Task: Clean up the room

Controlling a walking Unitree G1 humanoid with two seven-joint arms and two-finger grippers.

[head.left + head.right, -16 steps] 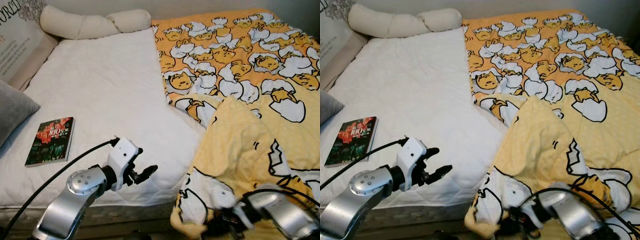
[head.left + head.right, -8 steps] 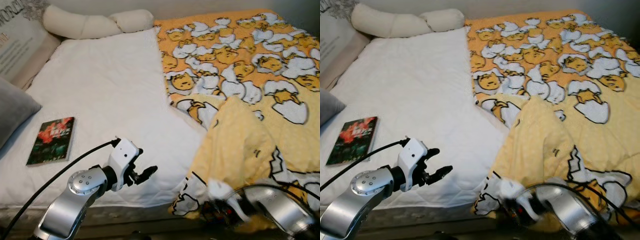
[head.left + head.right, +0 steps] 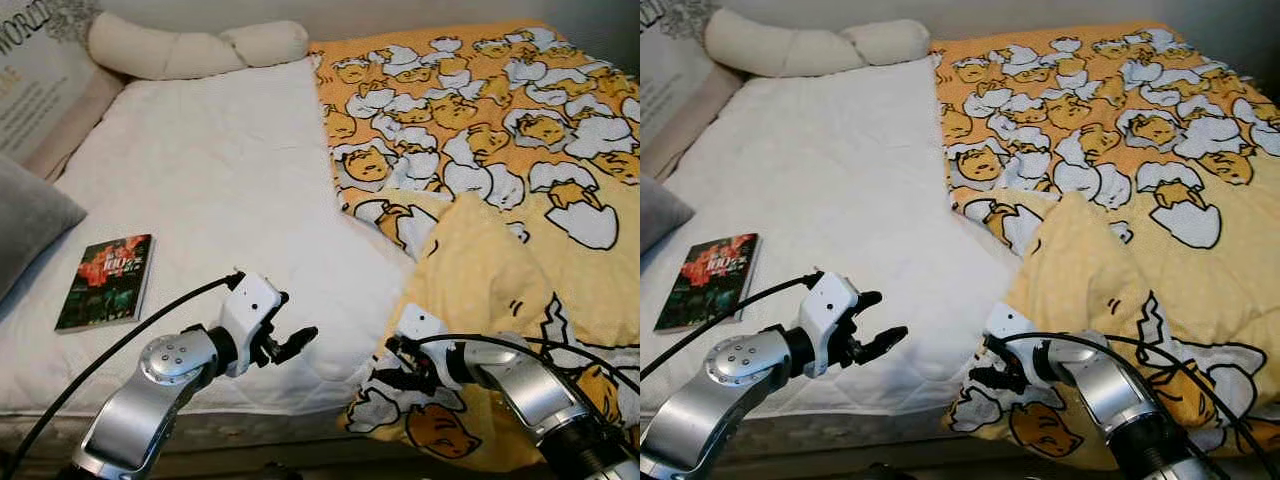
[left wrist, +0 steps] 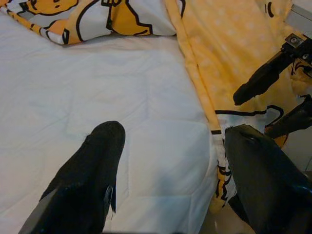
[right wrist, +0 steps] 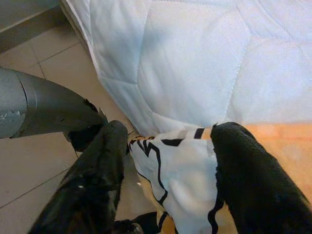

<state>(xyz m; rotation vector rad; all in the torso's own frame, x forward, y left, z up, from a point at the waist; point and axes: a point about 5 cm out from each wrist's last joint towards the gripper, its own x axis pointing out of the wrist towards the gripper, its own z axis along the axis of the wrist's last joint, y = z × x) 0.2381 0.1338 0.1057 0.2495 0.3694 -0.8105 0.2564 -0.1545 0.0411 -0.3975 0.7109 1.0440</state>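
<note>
Duvet [image 3: 480, 150] covers the bed's [image 3: 200, 180] right half, cut off at the frame's right edge. Right gripper [image 5: 165, 180] spread wide, duvet's corner between its fingers, unclamped. Left gripper [image 3: 290, 345] parted, empty, over white sheet. Book [image 3: 105, 282] near left edge.

Gray pillow [image 3: 30, 215] was cut off at the frame's left edge; book [image 3: 105, 281] cover text too small to read; blanket [image 3: 520, 200] ran past the right edge.

One book [image 3: 104, 282], one blanket [image 3: 500, 170]
</note>
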